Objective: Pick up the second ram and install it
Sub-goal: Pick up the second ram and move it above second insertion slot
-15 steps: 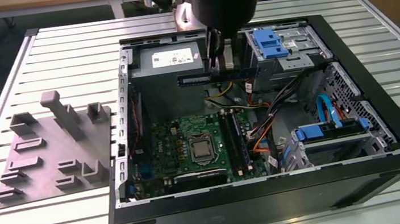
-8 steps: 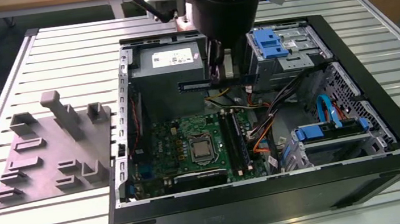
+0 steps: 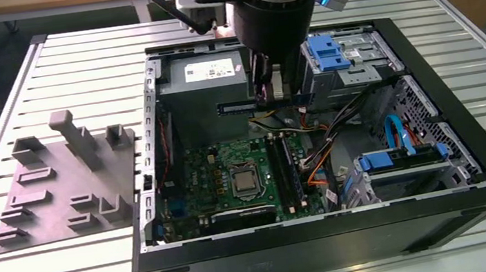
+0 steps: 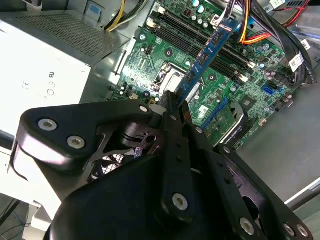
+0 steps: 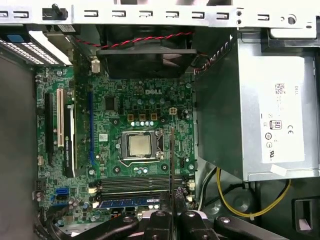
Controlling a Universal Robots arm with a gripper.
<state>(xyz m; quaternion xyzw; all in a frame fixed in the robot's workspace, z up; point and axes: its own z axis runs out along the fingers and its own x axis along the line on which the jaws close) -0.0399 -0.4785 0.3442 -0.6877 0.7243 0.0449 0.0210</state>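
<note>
Table: pale slatted metal surface [image 3: 58, 61], with desks and floor behind it.
Far left of the exterior view: a grey holder block [image 3: 63, 186] stands on the slats, well apart from the arm.
Centre: an open computer case [image 3: 330, 236] lies on its side. Its power supply [image 3: 203, 78] is at the back and its motherboard [image 3: 229, 172] lies below that.
Gripper: the gripper [image 3: 273, 89] hangs over the case interior, its jaws clamped together on the second ram [image 3: 267, 103].
Second ram: it is held in the air above the board, touching nothing but the jaws. In the second wrist view it runs out from the gripper [image 4: 176, 104] as a long blue-green strip [image 4: 210, 47].
Slots: in the first wrist view one other memory stick [image 5: 130, 202] already sits seated, with empty slots [image 5: 135, 182] just beside it.
Doing it well: the held stick [image 5: 172, 155] looks set crosswise to the slots. It would need turning into line, keeping level, and even pressure at both ends.
Right of the exterior view: blue drive cages [image 3: 326, 53] and loose cables [image 3: 317, 134] crowd the slot area and risk snagging.
Hard to make out: the stick's notch, its contact edge and the slot latches cannot be told. The gripper's body hides the grasped portion.
</note>
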